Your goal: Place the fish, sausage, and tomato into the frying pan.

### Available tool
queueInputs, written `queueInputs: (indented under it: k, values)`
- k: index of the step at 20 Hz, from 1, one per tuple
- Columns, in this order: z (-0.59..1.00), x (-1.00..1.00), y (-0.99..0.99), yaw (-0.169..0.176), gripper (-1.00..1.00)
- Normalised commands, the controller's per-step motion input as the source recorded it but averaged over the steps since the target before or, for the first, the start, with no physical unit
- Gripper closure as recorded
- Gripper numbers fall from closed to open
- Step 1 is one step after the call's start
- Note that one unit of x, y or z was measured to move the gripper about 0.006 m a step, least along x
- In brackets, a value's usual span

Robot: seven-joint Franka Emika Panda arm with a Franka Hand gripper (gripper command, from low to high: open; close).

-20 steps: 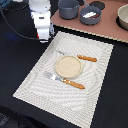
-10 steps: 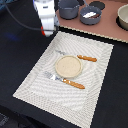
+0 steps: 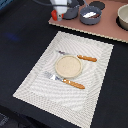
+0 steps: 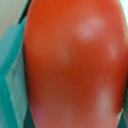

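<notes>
My gripper (image 3: 59,12) is at the far edge of the table, over the brown board. The glossy red tomato (image 3: 54,16) sits right under it and fills the wrist view (image 4: 75,65). The fingers themselves do not show, but the tomato has travelled with the gripper. The blue-grey frying pan (image 3: 75,11) lies just to the exterior view's right of the gripper, which partly hides it. The fish and sausage are not clearly visible. A teal surface (image 4: 12,75) shows beside the tomato in the wrist view.
A grey pot (image 3: 91,14) with a white patch inside stands to the right of the pan, and a cream bowl (image 3: 123,17) at the far right. A tan plate (image 3: 67,66), a fork (image 3: 65,80) and a knife (image 3: 77,56) lie on the striped placemat (image 3: 35,85).
The gripper has moved away from the placemat's far left corner, farther back and to the exterior view's right, toward the pan, with the tomato under it.
</notes>
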Motion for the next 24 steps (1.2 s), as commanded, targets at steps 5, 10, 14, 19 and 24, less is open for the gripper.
queueInputs:
  k: [5, 10, 14, 19, 24]
  values:
    - [0.97, 1.00, 0.64, 0.000, 1.00]
    - [0.79, 1.00, 0.60, 0.000, 1.00]
    - [0.15, 0.99, 0.57, 0.000, 1.00]
    - [-0.19, 0.88, 0.52, -0.002, 1.00]
    - [-0.32, 0.51, 0.38, -0.013, 1.00]
